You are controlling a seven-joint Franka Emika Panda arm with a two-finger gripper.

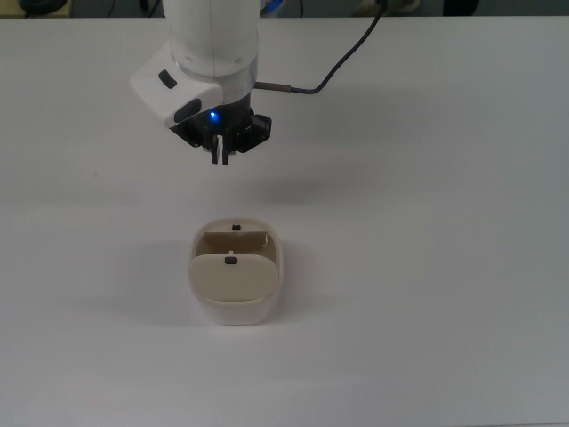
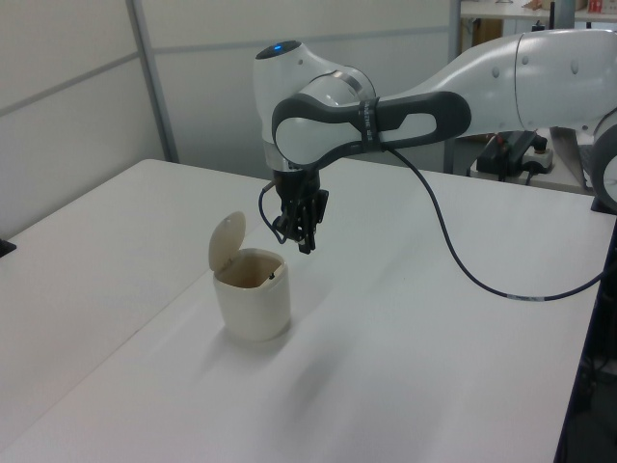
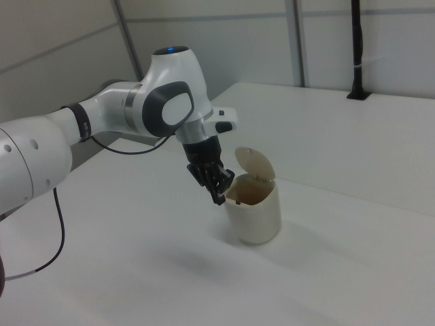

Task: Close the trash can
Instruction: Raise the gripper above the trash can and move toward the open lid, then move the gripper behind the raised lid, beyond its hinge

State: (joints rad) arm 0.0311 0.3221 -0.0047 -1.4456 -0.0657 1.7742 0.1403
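Bin open on bare white table, gripper nearly shut above and beyond it.

Stands alone at lower centre of the top view: cream bin (image 1: 235, 277), lid (image 2: 226, 241) swung up and tilted back, mouth uncovered, tiny black knob (image 1: 230, 260) on the lid. Black cable (image 1: 342, 60) trailing from the arm (image 2: 366, 116) toward the upper right of the top view, well clear of the bin. Nothing between gripper (image 1: 220, 160) and bin. Fingers nearly closed, empty, touching nothing; in the left view hanging just right of the bin's rim, tips pointing down, near the lid's height.
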